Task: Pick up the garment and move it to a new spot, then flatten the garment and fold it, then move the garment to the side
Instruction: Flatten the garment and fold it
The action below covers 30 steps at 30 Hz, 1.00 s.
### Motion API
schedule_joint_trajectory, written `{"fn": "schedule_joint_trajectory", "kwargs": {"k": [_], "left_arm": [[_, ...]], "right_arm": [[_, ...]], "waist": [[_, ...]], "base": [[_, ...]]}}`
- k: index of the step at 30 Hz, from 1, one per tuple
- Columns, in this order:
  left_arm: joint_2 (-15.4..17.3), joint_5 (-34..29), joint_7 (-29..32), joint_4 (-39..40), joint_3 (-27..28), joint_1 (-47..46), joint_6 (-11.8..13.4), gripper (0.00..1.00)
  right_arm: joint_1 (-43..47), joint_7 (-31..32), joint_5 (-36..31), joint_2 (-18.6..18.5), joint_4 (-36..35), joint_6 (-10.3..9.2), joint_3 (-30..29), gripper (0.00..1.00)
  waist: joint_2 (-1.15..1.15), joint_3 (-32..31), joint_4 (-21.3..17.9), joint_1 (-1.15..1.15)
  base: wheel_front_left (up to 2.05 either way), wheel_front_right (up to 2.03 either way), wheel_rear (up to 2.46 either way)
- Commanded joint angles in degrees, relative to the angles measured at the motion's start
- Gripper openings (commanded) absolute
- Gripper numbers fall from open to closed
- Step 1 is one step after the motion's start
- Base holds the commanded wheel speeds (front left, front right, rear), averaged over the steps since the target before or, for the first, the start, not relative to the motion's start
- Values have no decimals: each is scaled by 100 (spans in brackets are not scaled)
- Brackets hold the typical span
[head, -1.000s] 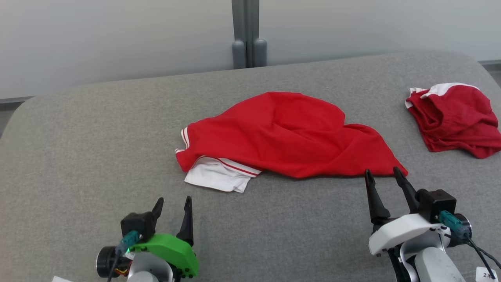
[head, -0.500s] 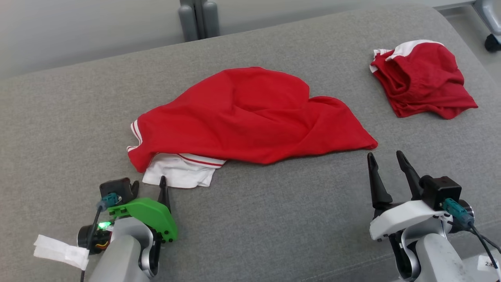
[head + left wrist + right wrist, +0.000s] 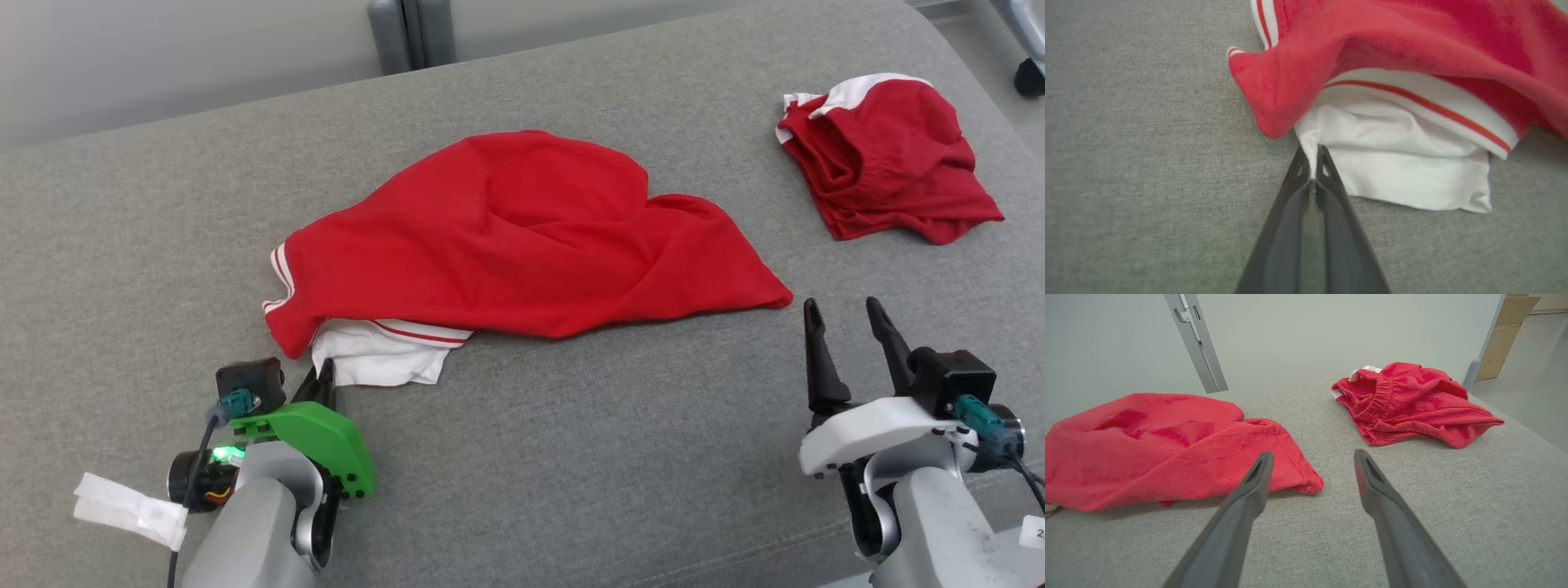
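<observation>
Since last frame left end effector (image 3: 320, 382) advanced and clenched white corner of crumpled red-and-white fleece garment (image 3: 522, 237), mid-frame on grey fabric desk (image 3: 571, 449) | right end effector (image 3: 842, 305) stayed open, lower right | I fear thin pinch slips on lifting.

Fleecy cloth garment (image 3: 531, 237), matt coarse-woven grey surface (image 3: 571, 457)

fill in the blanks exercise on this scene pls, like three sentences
1. The left gripper has its jaws shut on the ____ edge of the large garment.
2. The right gripper has its jaws ____ and holds nothing.
3. The smaller crumpled garment lies toward the robot's ____ on the grey surface.

Missing words: white; open; right
</observation>
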<state>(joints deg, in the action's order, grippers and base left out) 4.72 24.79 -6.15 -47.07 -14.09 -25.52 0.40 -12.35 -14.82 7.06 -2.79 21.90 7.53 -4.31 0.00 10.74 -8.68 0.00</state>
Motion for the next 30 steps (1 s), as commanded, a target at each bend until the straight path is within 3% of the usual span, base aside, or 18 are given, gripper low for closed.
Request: {"fn": "schedule_joint_trajectory", "kwargs": {"k": [1, 10, 23, 24, 25, 26, 28, 29, 30], "left_arm": [[20, 29, -47, 61, -12, 176, -21, 0], [40, 48, -151, 971, -102, 728, 70, 0], [149, 66, 182, 2307, -216, 1416, 321, 0], [160, 67, 197, 2381, -221, 1449, 336, 0], [172, 63, 221, 2460, -231, 1484, 356, 0], [184, 63, 247, 2537, -238, 1523, 377, 0], [214, 60, 290, 2659, -252, 1585, 390, 0], [229, 59, 301, 2713, -256, 1609, 408, 0], [246, 60, 317, 2778, -258, 1635, 429, 0]], "right_arm": [[-116, -15, -123, -22, 91, -9, -171, 100], [-713, 501, -855, -15, 1078, -9, -1034, 100], [-1439, 543, -937, -20, 2898, -9, -899, 100], [-1490, 536, -946, -20, 3001, -9, -885, 84], [-1549, 521, -927, -20, 3112, -9, -862, 50], [-1595, 518, -893, -19, 3230, -9, -839, 35], [-1665, 464, -803, -19, 3404, -9, -783, 8], [-1701, 435, -771, -20, 3468, -9, -757, 0], [-1745, 401, -726, -21, 3538, -9, -721, 0]], "waist": [[0, -61, 122, 0], [0, -114, 578, 0], [0, -142, 800, 0], [0, -148, 798, 0], [0, -155, 795, 0], [0, -166, 792, 0], [0, -191, 783, 0], [0, -203, 777, 0], [0, -219, 767, 0]], "base": [[0, 0, 0], [0, 0, 0], [0, 0, 0], [0, 0, 0], [0, 0, 0], [0, 0, 0], [0, 0, 0], [0, 0, 0], [0, 0, 0]]}}
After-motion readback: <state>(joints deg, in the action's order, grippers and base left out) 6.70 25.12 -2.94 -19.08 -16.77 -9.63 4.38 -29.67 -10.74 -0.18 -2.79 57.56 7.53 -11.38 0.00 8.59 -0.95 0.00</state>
